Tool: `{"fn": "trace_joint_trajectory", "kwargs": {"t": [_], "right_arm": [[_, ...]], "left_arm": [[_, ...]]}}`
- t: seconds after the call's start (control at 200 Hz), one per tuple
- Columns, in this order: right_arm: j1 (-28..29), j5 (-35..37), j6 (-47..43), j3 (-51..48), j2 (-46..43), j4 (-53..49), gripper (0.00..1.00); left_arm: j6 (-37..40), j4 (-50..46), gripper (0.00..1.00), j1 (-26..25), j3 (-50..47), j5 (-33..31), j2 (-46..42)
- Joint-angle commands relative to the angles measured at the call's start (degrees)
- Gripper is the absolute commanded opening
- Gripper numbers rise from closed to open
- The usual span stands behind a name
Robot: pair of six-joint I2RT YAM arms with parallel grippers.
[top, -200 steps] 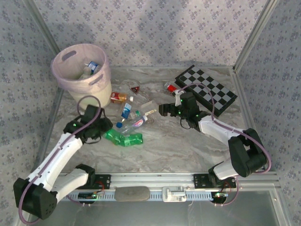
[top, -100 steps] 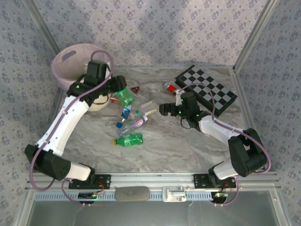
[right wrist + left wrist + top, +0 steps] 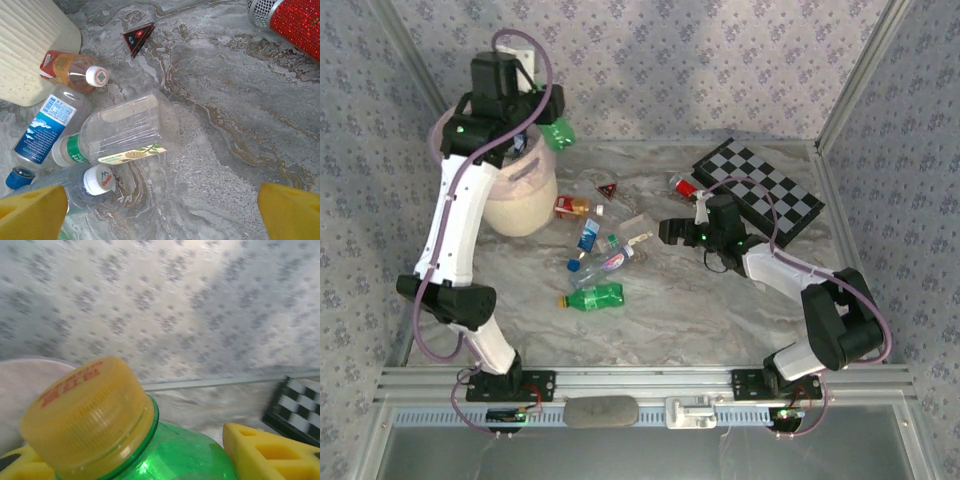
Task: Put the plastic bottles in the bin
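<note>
At 11 o'clock on the table: the bin (image 3: 510, 195) stands in the far-left corner, with a pale pink rim over a cream body.
Left gripper: the left gripper (image 3: 548, 128) is raised beside the bin's rim, on its 2 o'clock side, and is clamped on a green bottle (image 3: 560, 135).
Left wrist view: yellow fingers (image 3: 265, 450) press the green body from both sides. The bottle's yellow-orange cap (image 3: 90, 410) faces the camera.
Right gripper: the right gripper (image 3: 665, 232) sits low over the table's middle. Its jaws are spread wide with nothing between them, and its yellow fingertips (image 3: 30, 212) are apart at the frame's lower corners.
Loose bottles: a cluster lies at 9 o'clock of the right gripper.
Clear flattened bottle (image 3: 125, 132): it lies on its side, nearest the open jaws.
Blue-label bottle (image 3: 45, 130): it is touching the flattened one at its 9 o'clock.
White-capped clear bottle (image 3: 95, 181): it lies at 7 o'clock of the flattened one.
Red-label bottle (image 3: 72, 67): it lies just beside the bin's cream wall.
Second green bottle (image 3: 595, 297): it lies alone at 6 o'clock of the cluster.
Red-and-black triangle (image 3: 138, 35): it lies at 12 o'clock of the cluster.
Red glitter bar (image 3: 295, 22): it lies at 1 o'clock of the right gripper, near the chessboard (image 3: 760, 190).
</note>
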Motion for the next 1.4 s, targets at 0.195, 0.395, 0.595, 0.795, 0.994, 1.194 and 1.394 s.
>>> {"fn": "trace_joint_trajectory", "kwargs": {"t": [0.195,0.395,0.595,0.795,0.994,1.194,1.394], "right_arm": [[-1.0,-2.4,1.1,1.1,0.6,-0.8,0.99],[-1.1,-2.9,1.5,1.1,0.6,-1.1,0.99],[-1.2,-3.0,1.4,0.6,0.2,-1.5,0.99],[-1.2,-2.7,1.5,0.2,-0.4,-1.7,0.99],[-1.4,-2.5,1.5,0.3,-0.4,-1.8,0.99],[-1.5,-2.6,1.7,0.4,-0.1,-1.7,0.99],[-1.6,-3.5,3.2,2.0,1.3,-1.3,0.99]], "left_arm": [[10.8,1.1,0.43,8.4,1.7,-12.6,2.0],[12.7,4.5,0.43,11.7,-6.2,-15.0,2.2],[12.4,5.4,0.44,13.4,-11.3,-14.7,4.0],[11.4,4.7,0.52,13.6,-11.1,-13.7,6.1],[10.2,2.8,0.87,13.6,-8.9,-13.7,7.1],[7.6,0.3,1.00,12.9,-6.4,-11.2,4.3],[8.1,-0.5,1.00,6.4,-7.6,-9.8,-2.0]]}}
